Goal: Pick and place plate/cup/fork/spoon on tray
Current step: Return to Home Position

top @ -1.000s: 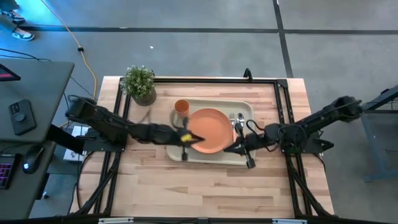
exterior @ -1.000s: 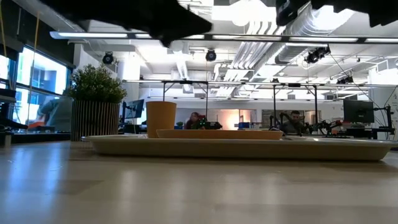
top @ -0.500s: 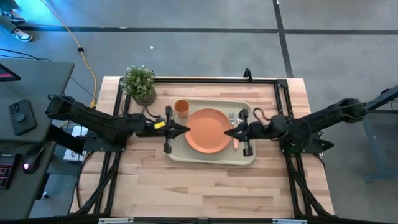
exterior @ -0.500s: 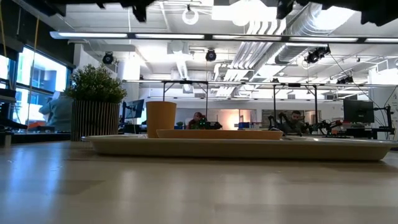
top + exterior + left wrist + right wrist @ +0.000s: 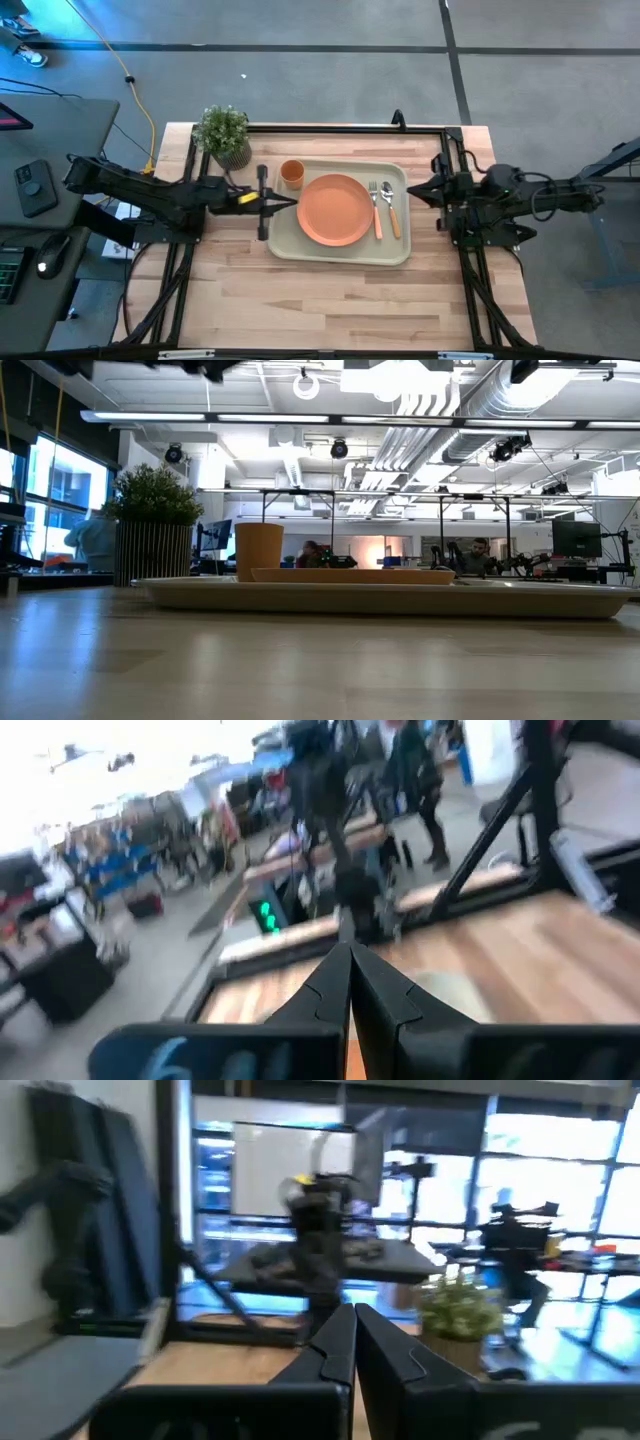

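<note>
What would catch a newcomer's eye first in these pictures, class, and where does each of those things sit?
The eye lands first on the pale tray at the table's centre, with the orange plate in its middle, the cup at its far left corner, and the fork and spoon side by side right of the plate. The left gripper and right gripper flank the tray, both shut and empty. A potted plant stands near the far left corner.

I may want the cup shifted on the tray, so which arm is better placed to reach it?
Left, probably. The cup sits at the tray's left end, close to the shut left gripper; the right gripper waits beyond the opposite end.
</note>
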Motion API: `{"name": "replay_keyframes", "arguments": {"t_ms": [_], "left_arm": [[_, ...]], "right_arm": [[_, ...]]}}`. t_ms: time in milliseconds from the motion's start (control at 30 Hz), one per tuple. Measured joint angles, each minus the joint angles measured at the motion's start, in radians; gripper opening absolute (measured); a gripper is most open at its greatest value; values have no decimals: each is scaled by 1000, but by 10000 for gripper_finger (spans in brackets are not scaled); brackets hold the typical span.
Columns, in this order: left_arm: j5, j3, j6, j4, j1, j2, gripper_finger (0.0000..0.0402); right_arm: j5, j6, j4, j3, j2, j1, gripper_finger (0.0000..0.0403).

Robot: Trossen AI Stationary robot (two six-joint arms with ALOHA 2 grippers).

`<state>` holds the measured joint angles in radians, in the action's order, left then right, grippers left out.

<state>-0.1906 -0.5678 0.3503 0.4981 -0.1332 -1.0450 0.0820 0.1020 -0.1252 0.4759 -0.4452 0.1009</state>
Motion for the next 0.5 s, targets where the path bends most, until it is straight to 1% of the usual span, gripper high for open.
{"name": "replay_keyframes", "arguments": {"t_ms": [100,200,267,300,367,400,467,500], "left_arm": [[-1,0,-39,87,32,-109,1],[1,1,-68,235,55,-227,1],[1,1,-81,325,70,-288,0],[1,1,-86,344,76,-304,0],[-4,-3,-84,337,83,-308,1],[-14,-2,-83,309,84,-291,1],[-45,-2,-85,230,83,-230,0],[-59,-2,-88,162,81,-181,0]], "right_arm": [[-73,-22,26,-3,10,-3,0],[-106,-26,-82,-55,-61,-2,0],[-105,-1,-153,-73,-123,-12,0],[-100,3,-179,-74,-149,-19,0],[-101,-12,-202,-54,-181,-29,0],[-104,-26,-194,-41,-189,-30,0],[-111,-57,-135,-17,-186,-28,0],[-112,-58,-96,-6,-178,-23,0]]}}
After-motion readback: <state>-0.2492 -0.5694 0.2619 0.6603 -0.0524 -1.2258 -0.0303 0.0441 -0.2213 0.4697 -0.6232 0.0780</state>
